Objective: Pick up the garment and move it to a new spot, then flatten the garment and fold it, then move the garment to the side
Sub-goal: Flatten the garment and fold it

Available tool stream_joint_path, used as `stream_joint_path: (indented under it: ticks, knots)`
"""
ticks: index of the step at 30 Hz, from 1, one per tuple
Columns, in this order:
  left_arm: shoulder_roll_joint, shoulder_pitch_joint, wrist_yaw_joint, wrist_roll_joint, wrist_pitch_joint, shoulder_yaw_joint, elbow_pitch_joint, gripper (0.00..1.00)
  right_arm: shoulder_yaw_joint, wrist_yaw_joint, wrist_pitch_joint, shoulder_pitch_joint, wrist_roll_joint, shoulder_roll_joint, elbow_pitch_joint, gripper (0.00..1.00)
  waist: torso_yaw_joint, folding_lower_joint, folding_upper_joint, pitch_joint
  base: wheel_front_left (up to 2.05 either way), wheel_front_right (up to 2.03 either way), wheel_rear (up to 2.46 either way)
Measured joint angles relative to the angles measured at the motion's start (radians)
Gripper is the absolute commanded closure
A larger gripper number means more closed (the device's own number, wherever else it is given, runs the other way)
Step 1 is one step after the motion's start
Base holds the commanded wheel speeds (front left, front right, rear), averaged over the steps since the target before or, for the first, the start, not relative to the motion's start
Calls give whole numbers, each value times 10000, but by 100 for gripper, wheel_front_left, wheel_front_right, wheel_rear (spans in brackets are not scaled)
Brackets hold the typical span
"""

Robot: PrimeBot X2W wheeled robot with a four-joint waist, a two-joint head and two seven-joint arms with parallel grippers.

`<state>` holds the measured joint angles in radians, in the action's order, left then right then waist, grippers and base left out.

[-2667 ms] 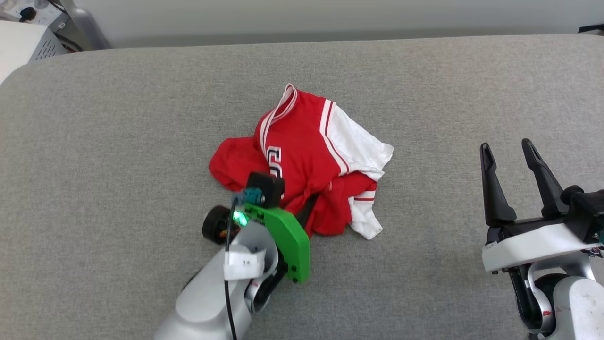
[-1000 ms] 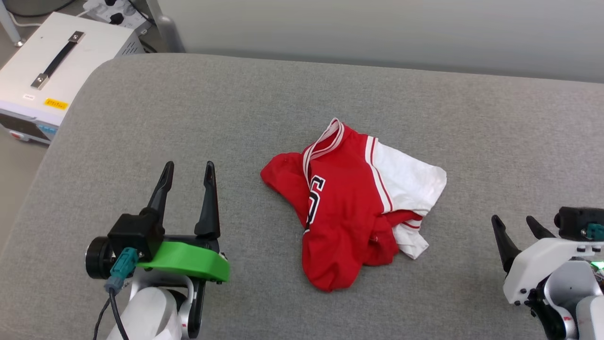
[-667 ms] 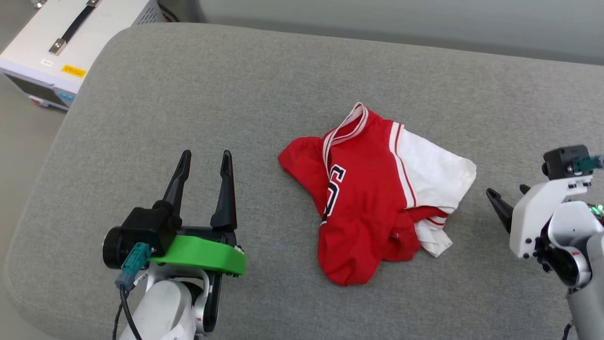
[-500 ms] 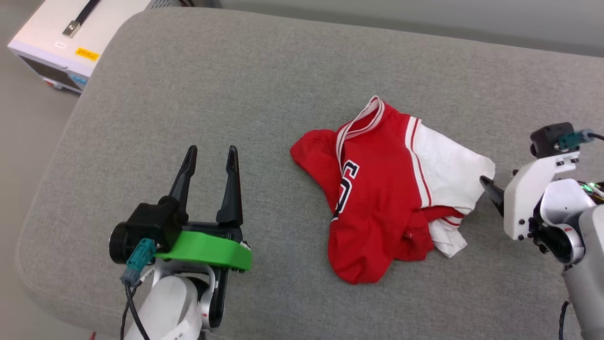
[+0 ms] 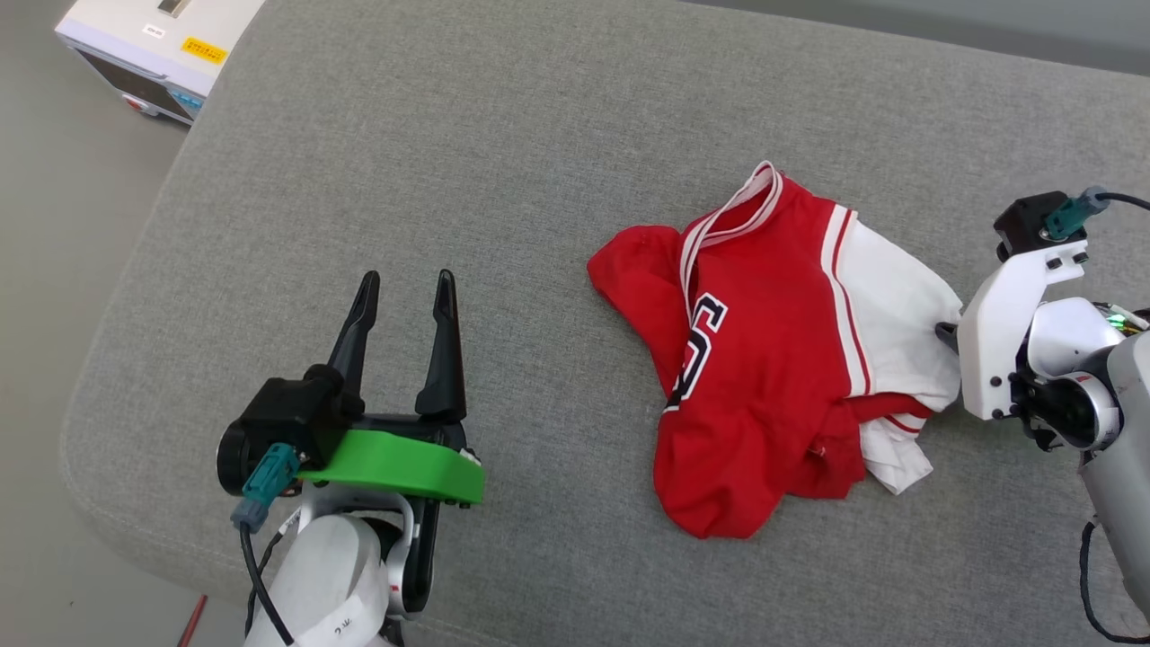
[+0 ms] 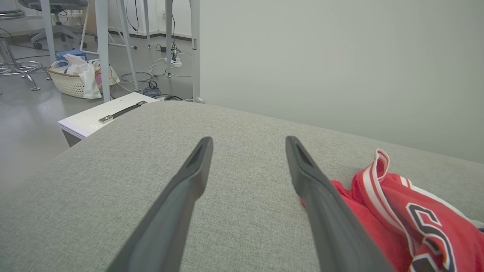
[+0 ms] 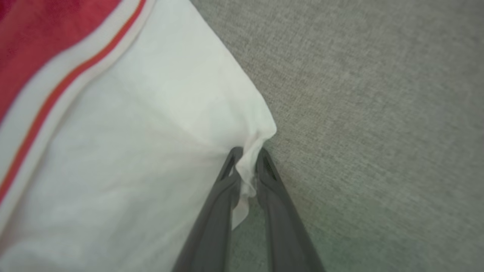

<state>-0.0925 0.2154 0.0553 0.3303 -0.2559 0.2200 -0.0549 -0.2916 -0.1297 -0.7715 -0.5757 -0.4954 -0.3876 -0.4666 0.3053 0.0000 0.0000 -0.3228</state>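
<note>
Lying crumpled, red white-sleeved garment [image 5: 764, 377]

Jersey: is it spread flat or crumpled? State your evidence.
Crumpled. The jersey lies bunched on the cushion, red body folded over itself, lettering partly hidden.

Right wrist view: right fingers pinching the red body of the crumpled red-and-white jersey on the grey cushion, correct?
No: the right fingers pinch the white sleeve corner of the crumpled red-and-white jersey, not its red body; right wrist view shows it.
</note>
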Motion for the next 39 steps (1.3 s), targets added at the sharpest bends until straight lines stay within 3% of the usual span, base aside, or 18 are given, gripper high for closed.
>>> stream_joint_path:
  ticks: [8, 14, 18, 23, 28, 34, 35, 36, 37, 39]
  knots:
    - [63, -58, -244, -280, 0, -351, -278, 0, 405, -17, 980, -87, -52, -27, 506, 100, -377, 1, 0, 284, 0, 0, 0]
    - [48, -237, -334, -420, 0, -525, -293, 0, 2034, -17, 1335, 157, 537, -520, 2000, 100, -855, 1, 0, 655, 0, 0, 0]
    - [13, -366, -336, -474, 0, -606, -322, 0, 3476, -17, 972, 1317, 968, -502, 3028, 100, -1244, 1, 0, 872, 0, 0, 0]
    - [-36, -486, -336, -477, 0, -625, -345, 0, 5239, -17, 479, 3168, 1338, -25, 3779, 100, -1675, 1, 0, 1072, 0, 0, 0]
    - [-115, -608, -336, -472, 19, -625, -401, 0, 6851, -17, 81, 5079, 1626, 1189, 4073, 100, -1924, 0, 0, 1303, 0, 0, 0]
    - [-165, -752, -330, -460, 153, -598, -502, 0, 7434, -15, 46, 6452, 1776, 2336, 3582, 100, -1940, 0, 0, 1531, 0, 0, 0]
    - [-186, -784, -326, -453, 194, -602, -510, 0, 7388, -15, 171, 6497, 1776, 2412, 3517, 96, -1937, 0, 0, 1558, 0, 0, 0]
    - [-213, -834, -322, -430, 201, -604, -510, 0, 7327, -6, 326, 6520, 1776, 2475, 3455, 60, -1943, 0, 0, 1584, 0, 0, 0]
    - [-238, -872, -320, -430, 221, -606, -514, 0, 7250, -2, 437, 6526, 1766, 2487, 3417, 0, -1952, 0, 0, 1604, 0, 0, 0]
    - [-305, -958, -291, -424, 293, -602, -525, 0, 6922, -2, 934, 6541, 1747, 2474, 3411, 0, -1976, 0, 0, 1664, 0, 0, 0]
